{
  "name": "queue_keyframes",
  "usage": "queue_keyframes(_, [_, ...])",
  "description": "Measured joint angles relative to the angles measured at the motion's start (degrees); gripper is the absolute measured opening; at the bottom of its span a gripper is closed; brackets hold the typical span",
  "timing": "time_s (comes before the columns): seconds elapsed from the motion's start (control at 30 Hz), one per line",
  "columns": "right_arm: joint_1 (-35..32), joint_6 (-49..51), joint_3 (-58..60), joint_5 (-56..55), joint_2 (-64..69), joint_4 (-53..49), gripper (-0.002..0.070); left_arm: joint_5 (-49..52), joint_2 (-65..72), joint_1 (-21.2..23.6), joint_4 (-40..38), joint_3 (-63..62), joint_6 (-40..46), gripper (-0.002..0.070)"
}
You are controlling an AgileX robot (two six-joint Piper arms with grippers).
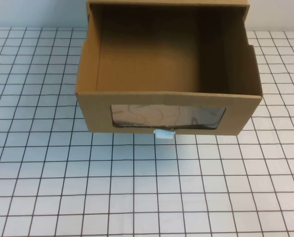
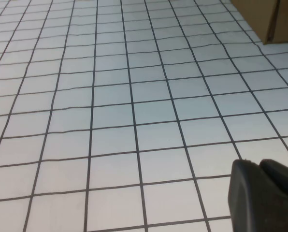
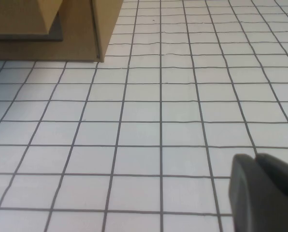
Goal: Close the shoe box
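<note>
White gridded table [image 1: 137, 187] holds open shoe box [image 1: 95, 111]; left gripper [image 2: 260, 166], right gripper [image 3: 256, 159] hover clenched

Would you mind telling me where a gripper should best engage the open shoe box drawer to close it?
Meet the shoe box at its windowed front panel, coming from the robot's side. That broad flat face is probably better pushed than pinched; the white pull tab is small. The drawer stands pulled out. The left gripper and right gripper are off the box, over the gridded table.

No readable text or labels.
</note>
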Motion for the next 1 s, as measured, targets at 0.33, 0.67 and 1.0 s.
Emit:
queue_keyframes(0.33, [0.0, 0.0, 0.0, 0.0, 0.0, -0.3, -0.0013, 0.0, 0.0, 0.0, 0.0, 0.0, 0.0, -0.0002])
queue_keyframes(0.67, [0.0, 0.0, 0.0, 0.0, 0.0, -0.4, -0.0013, 0.0, 0.0, 0.0, 0.0, 0.0, 0.0, -0.0002])
queue_keyframes(1.0, [0.0, 0.0, 0.0, -4.1, 0.0, -1.4, -0.0013, -0.2, 0.0, 0.0, 0.0, 0.0, 0.0, -0.0002])
